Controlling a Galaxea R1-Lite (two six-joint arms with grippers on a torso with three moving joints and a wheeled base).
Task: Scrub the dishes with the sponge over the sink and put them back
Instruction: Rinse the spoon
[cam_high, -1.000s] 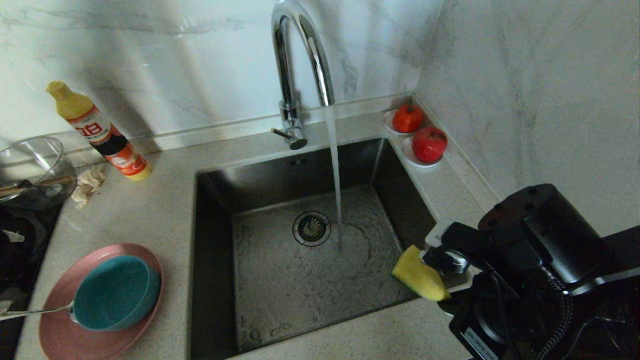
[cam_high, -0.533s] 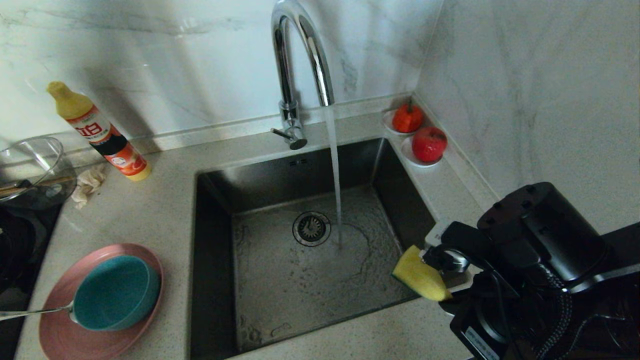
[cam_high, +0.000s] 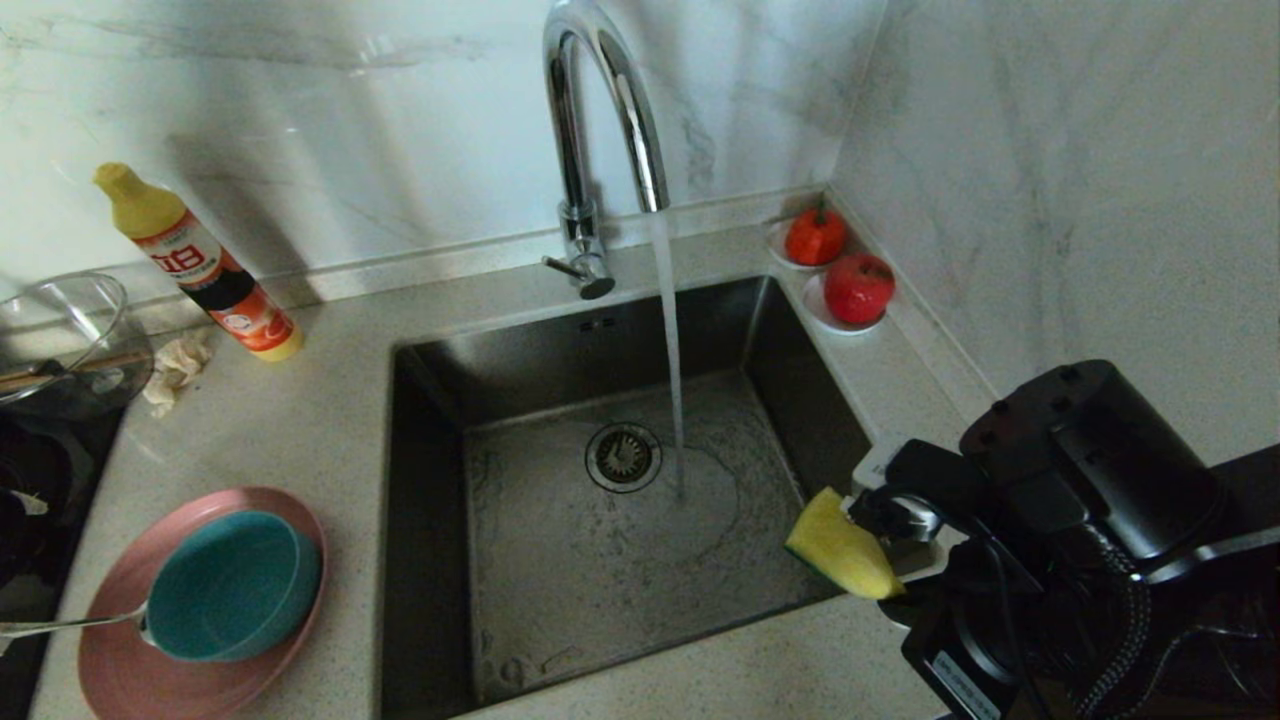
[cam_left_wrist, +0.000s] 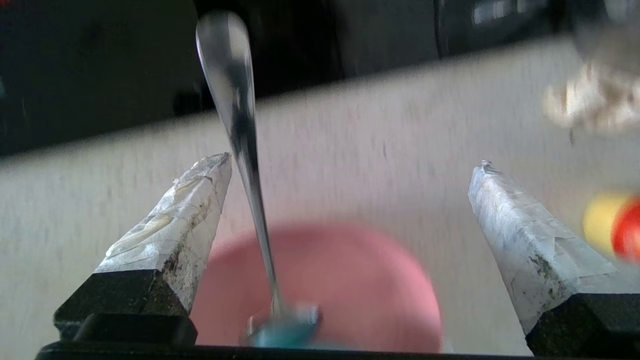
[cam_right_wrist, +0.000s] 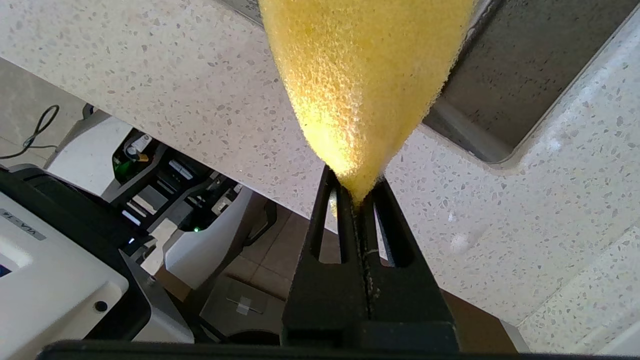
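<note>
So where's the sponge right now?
The yellow sponge is pinched in the robot's right pincer, at the sink's right rim in the head view, clear of the tap's running water.

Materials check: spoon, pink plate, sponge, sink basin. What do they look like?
Spoon: polished metal, with mirror-like reflections along the handle.
Pink plate: matte and opaque, plastic or glazed ceramic; can't tell which.
Sponge: yellow open-cell foam with a visibly porous texture, pinched flat where the right gripper holds it.
Sink: dark brushed stainless steel, with a dull sheen on its walls.
</note>
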